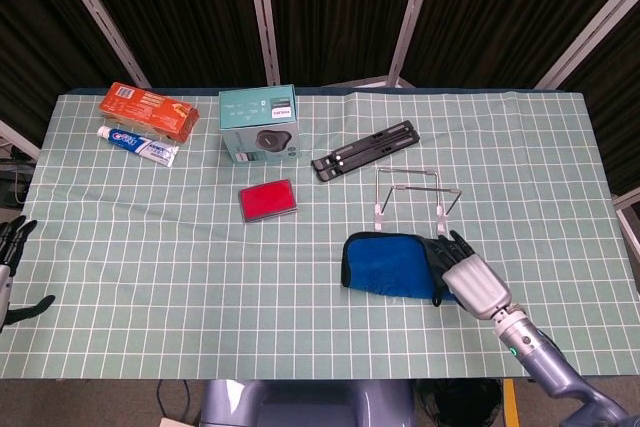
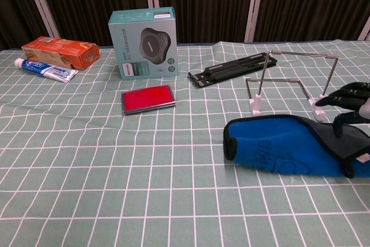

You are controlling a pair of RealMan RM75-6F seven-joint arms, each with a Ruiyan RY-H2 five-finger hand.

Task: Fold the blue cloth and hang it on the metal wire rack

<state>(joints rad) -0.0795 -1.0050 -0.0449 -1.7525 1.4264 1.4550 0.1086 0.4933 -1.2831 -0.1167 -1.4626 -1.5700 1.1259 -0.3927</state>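
The blue cloth (image 1: 388,264) (image 2: 277,146) lies folded on the table, just in front of the metal wire rack (image 1: 412,192) (image 2: 289,79). A dark edge of the cloth shows at its right end. My right hand (image 1: 468,273) (image 2: 350,101) hovers at the cloth's right end with its fingers spread and nothing held. Only its fingertips show at the right edge of the chest view. My left hand (image 1: 10,257) sits at the far left edge of the head view, off the table, fingers apart and empty.
A red flat case (image 1: 267,200) lies left of the rack. Behind it stand a teal box (image 1: 259,123) and a black folded stand (image 1: 365,149). An orange box (image 1: 147,111) and a toothpaste tube (image 1: 138,144) lie at the back left.
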